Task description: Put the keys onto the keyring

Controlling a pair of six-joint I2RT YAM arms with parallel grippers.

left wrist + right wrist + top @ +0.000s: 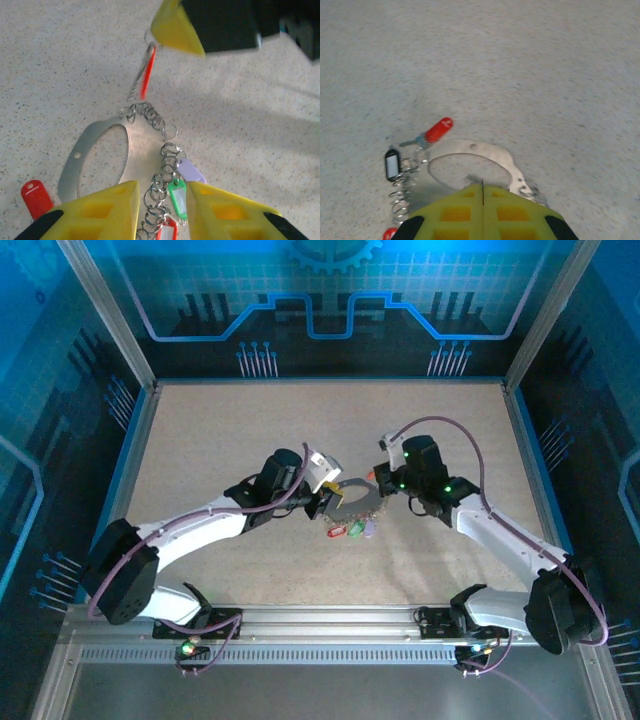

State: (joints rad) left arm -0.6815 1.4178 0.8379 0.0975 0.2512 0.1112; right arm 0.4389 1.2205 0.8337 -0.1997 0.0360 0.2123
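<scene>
Released left pincer (163, 187) hovers above keys (177, 197) — chain (150, 112) long axis runs toward clenched right pincer (482, 187); keyring (67, 172) just beside.

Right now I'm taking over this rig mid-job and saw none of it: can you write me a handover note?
Left gripper: open, hovering above the small rings.
Right gripper: shut in the air; it holds a red key.
The keyring sits between the grippers; green key and pale key hang on small rings along its edge.
Done: those keys seem attached.
Left: a red key hangs from the right gripper.
</scene>
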